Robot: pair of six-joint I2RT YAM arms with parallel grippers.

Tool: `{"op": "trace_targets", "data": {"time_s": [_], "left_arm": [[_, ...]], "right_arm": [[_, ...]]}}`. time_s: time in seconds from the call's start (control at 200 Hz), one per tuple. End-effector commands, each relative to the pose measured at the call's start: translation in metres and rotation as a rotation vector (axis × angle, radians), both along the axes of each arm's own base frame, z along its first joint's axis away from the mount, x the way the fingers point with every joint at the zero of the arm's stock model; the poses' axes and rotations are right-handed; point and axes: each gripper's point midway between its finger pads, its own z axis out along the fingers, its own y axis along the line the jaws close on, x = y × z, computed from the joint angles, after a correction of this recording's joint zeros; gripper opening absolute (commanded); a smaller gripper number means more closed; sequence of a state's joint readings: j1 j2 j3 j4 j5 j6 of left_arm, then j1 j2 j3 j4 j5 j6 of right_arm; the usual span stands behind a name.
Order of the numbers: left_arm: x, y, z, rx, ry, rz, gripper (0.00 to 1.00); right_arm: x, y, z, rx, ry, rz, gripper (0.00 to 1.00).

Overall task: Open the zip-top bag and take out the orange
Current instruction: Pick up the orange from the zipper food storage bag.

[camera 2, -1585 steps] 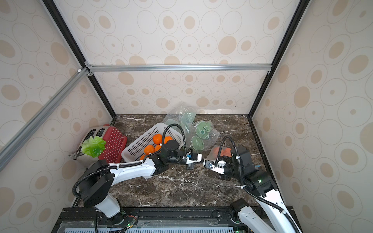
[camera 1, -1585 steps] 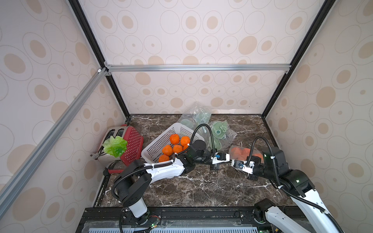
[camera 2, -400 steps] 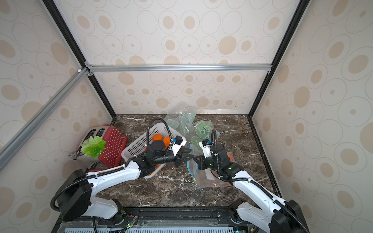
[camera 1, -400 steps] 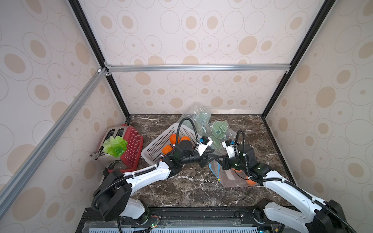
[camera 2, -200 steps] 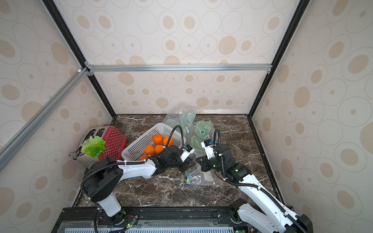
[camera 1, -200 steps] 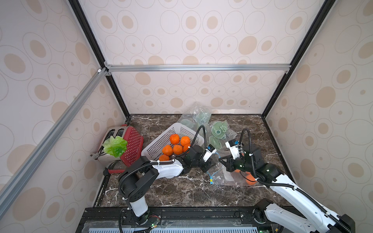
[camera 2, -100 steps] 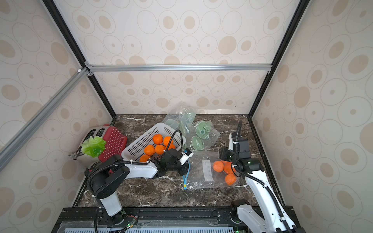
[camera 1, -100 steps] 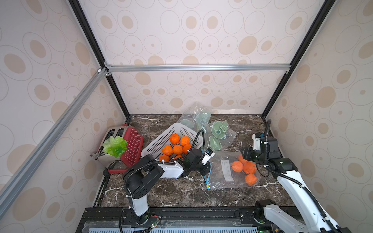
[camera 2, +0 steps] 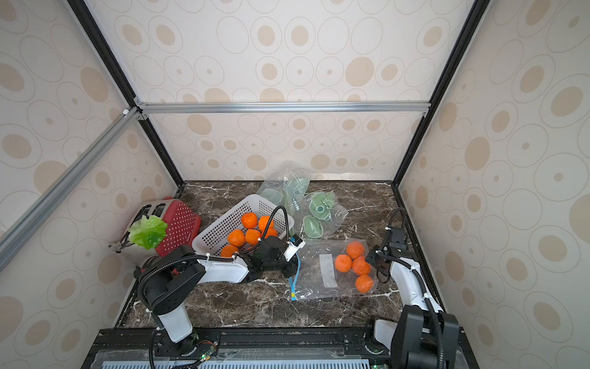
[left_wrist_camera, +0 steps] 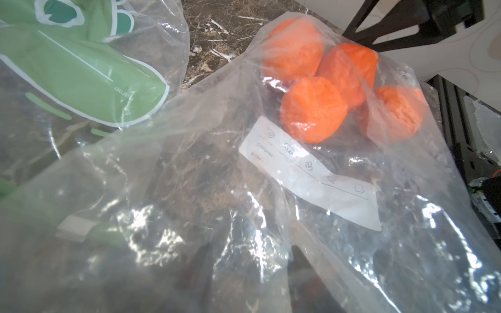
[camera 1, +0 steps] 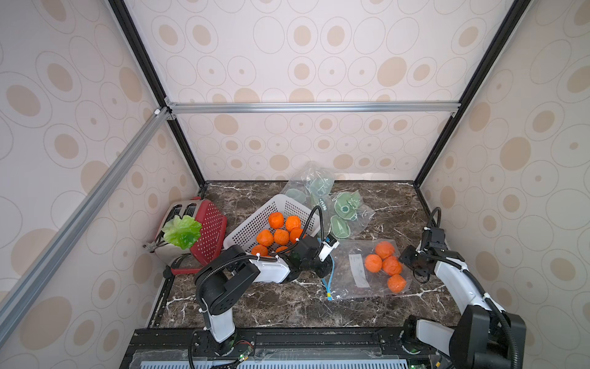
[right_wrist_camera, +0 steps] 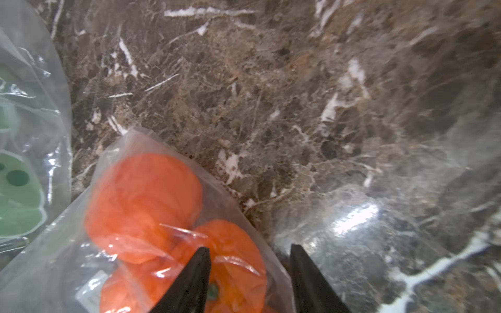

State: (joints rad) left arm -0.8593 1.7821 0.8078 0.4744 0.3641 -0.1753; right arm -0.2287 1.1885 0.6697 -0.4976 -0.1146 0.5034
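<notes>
A clear zip-top bag [camera 1: 346, 286] lies flat on the tabletop [camera 1: 287, 303], its blue zip strip [camera 1: 328, 282] at one end and four oranges [camera 1: 392, 265] bunched at the other.

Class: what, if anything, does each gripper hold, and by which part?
The right gripper holds nothing: its jaws stand open over the zip-top bag. The left gripper sits at the bag's zip end, but a grip there cannot be told.

The right gripper [right_wrist_camera: 248, 248] presents two black fingertips [right_wrist_camera: 189, 281] set apart. Beneath them, the clear zip-top bag [right_wrist_camera: 54, 257] rests on the brown marble worktop [right_wrist_camera: 298, 94] and contains oranges [right_wrist_camera: 143, 203]. One fingertip overlaps an orange. The bag's edge runs between the fingertips. A second clear bag [right_wrist_camera: 35, 81] with green contents [right_wrist_camera: 19, 195] lies just beside.
</notes>
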Motion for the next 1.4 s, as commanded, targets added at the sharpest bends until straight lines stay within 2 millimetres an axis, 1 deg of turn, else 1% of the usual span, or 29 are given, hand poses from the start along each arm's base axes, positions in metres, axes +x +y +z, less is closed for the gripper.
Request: {"op": "trace_targets", "data": {"time_s": [0.0, 0.055, 0.145, 0.255, 0.3, 0.34, 0.391, 0.456, 0.521, 0.576, 0.631, 0.671, 0.736, 0.831, 0.876, 0.936, 0.991, 1.026, 1.132, 1.237, 1.392], "left_arm": [[0.002, -0.003, 0.011, -0.030, -0.029, -0.005, 0.46], [0.002, -0.003, 0.010, -0.030, -0.028, -0.005, 0.46], [0.002, -0.004, 0.007, -0.027, -0.024, -0.007, 0.47], [0.003, -0.006, 0.002, -0.023, -0.011, -0.008, 0.47], [0.003, -0.007, -0.001, -0.019, -0.005, -0.010, 0.47], [0.003, -0.007, -0.001, -0.020, -0.006, -0.009, 0.47], [0.003, -0.007, -0.003, -0.017, -0.003, -0.007, 0.47], [0.004, -0.007, -0.005, -0.012, -0.001, -0.008, 0.48], [0.004, -0.008, -0.007, -0.010, 0.006, -0.009, 0.50], [0.003, -0.009, -0.010, -0.006, 0.018, -0.014, 0.53], [0.002, -0.010, -0.013, -0.011, 0.027, -0.018, 0.59], [0.001, -0.011, -0.014, -0.019, 0.031, -0.022, 0.63], [-0.001, -0.013, -0.014, -0.034, 0.030, -0.034, 0.70], [-0.005, -0.018, -0.007, -0.074, -0.001, -0.063, 0.77], [-0.005, -0.021, -0.006, -0.083, -0.017, -0.074, 0.79], [-0.003, -0.024, -0.007, -0.090, -0.026, -0.075, 0.85], [-0.002, -0.027, -0.007, -0.102, -0.036, -0.081, 0.92], [-0.002, -0.030, -0.007, -0.109, -0.045, -0.089, 0.94], [-0.001, -0.036, -0.010, -0.122, -0.073, -0.099, 0.96], [0.003, -0.038, -0.011, -0.124, -0.091, -0.083, 0.99], [0.013, -0.035, -0.016, -0.100, -0.146, -0.040, 0.99]], "right_arm": [[0.008, 0.029, -0.008, 0.161, -0.025, 0.079, 0.44], [0.008, 0.041, -0.012, 0.228, -0.022, 0.109, 0.43], [0.006, 0.052, -0.013, 0.277, -0.027, 0.133, 0.45], [0.004, 0.063, -0.013, 0.287, -0.034, 0.183, 0.47], [0.003, 0.068, -0.014, 0.282, -0.028, 0.202, 0.49], [0.002, 0.071, -0.016, 0.277, -0.021, 0.217, 0.50], [0.000, 0.070, -0.022, 0.263, -0.001, 0.215, 0.49], [-0.001, 0.064, -0.028, 0.232, 0.030, 0.204, 0.45], [-0.001, 0.063, -0.035, 0.208, 0.045, 0.209, 0.40], [-0.001, 0.062, -0.040, 0.194, 0.062, 0.214, 0.31], [0.001, 0.064, -0.042, 0.202, 0.064, 0.219, 0.21], [0.003, 0.066, -0.041, 0.213, 0.050, 0.224, 0.14], [0.007, 0.070, -0.035, 0.231, 0.013, 0.230, 0.07], [0.012, 0.080, -0.023, 0.259, -0.047, 0.260, 0.01], [0.015, 0.086, -0.018, 0.274, -0.070, 0.282, 0.00], [0.017, 0.095, -0.014, 0.298, -0.085, 0.308, 0.00], [0.017, 0.106, -0.013, 0.325, -0.091, 0.347, 0.00], [0.015, 0.114, -0.015, 0.336, -0.082, 0.369, 0.00], [0.010, 0.130, -0.021, 0.340, -0.046, 0.432, 0.00], [0.006, 0.138, -0.028, 0.335, -0.024, 0.465, 0.00], [0.000, 0.147, -0.035, 0.332, 0.010, 0.514, 0.00]]}}
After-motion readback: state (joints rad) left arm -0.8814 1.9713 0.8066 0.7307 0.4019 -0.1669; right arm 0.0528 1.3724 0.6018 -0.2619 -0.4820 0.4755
